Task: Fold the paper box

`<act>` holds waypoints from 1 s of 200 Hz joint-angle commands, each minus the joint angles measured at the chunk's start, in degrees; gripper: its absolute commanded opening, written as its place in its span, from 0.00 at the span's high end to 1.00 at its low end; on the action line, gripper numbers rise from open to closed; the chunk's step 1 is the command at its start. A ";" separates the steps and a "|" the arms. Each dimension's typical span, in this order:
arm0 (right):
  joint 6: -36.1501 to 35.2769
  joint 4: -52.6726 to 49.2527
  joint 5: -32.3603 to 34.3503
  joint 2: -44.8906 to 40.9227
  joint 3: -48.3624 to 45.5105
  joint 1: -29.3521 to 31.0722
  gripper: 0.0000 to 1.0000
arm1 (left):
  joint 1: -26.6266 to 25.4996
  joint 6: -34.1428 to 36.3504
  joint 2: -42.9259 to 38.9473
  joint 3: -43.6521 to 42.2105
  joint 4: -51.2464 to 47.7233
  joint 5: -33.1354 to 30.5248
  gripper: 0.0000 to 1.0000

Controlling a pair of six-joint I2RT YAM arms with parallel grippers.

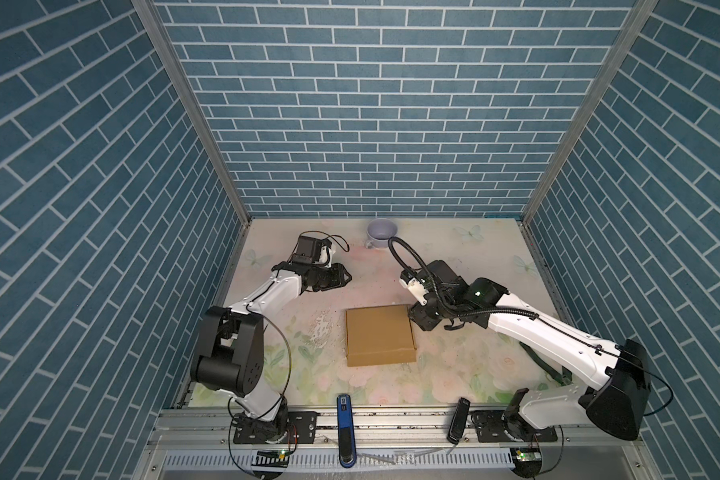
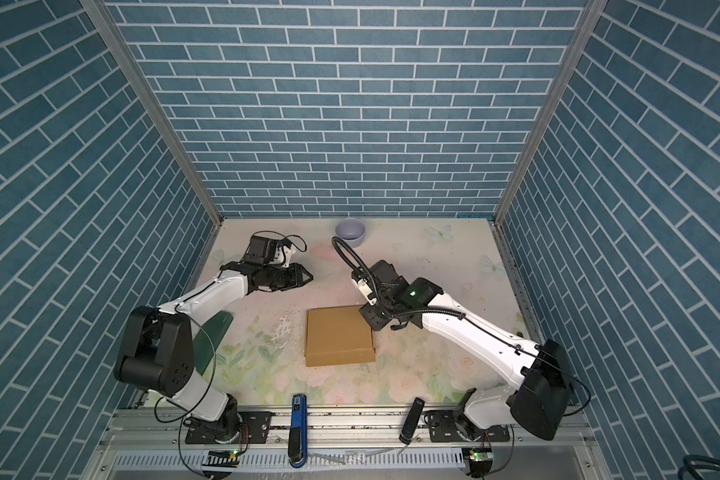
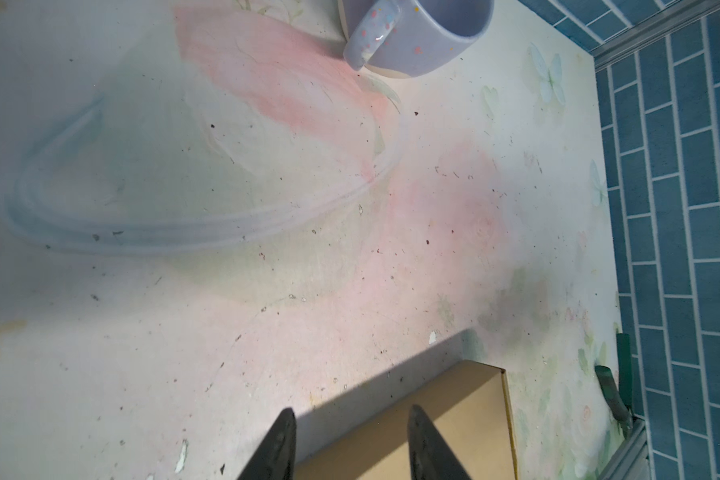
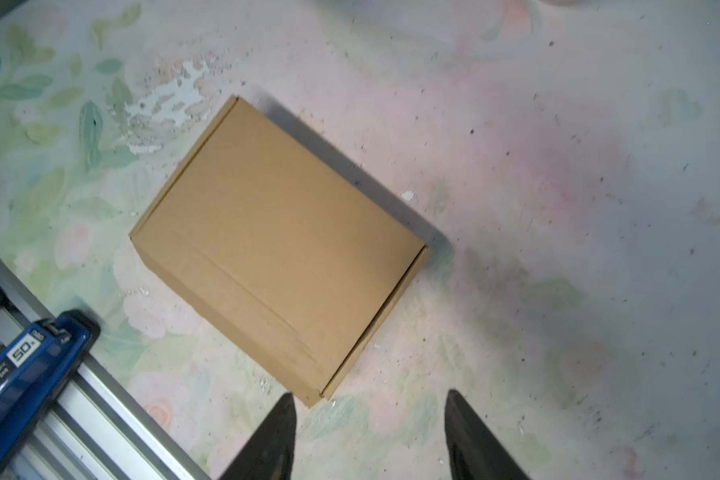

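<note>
Right wrist view gives us the paper box (image 4: 275,245) closed and lying flat on the floral table (image 4: 558,166). It sits at the middle of the table in both top views. With 12 o'clock at the back wall, blue brick-patterned walls (image 1: 371,124) close the table in at 9, 12 and 3 o'clock, and an aluminium rail (image 1: 391,419) edges it at 6 o'clock.

The print is scuffed and peeled in a patch (image 1: 321,328) just beside the box at 9 o'clock. A lilac mug (image 1: 381,234) stands near the back edge at 12 o'clock, well apart from the box. A blue tool (image 1: 344,424) and a black one (image 1: 458,419) lie on the rail. A dark green board (image 2: 215,332) leans at 9 o'clock.

The left gripper (image 3: 352,413) hangs at 11 o'clock of the box, its jaws spread and empty. The right gripper (image 4: 371,399) is at the box's 2 o'clock corner, jaws spread and empty. It does not touch the box. Bare table lies open between box and mug, and toward 3 and 6 o'clock.
</note>
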 commanded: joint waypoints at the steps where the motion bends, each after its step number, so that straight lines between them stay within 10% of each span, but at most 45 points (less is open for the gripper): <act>1: 3.33 -3.33 0.31 -0.94 -4.15 1.82 0.39 | -2.73 3.96 3.18 4.53 -6.23 -2.62 0.57; 200: 8.44 23.38 7.84 0.12 -27.10 11.22 0.29 | -16.61 7.11 19.11 13.31 -9.68 -12.92 0.72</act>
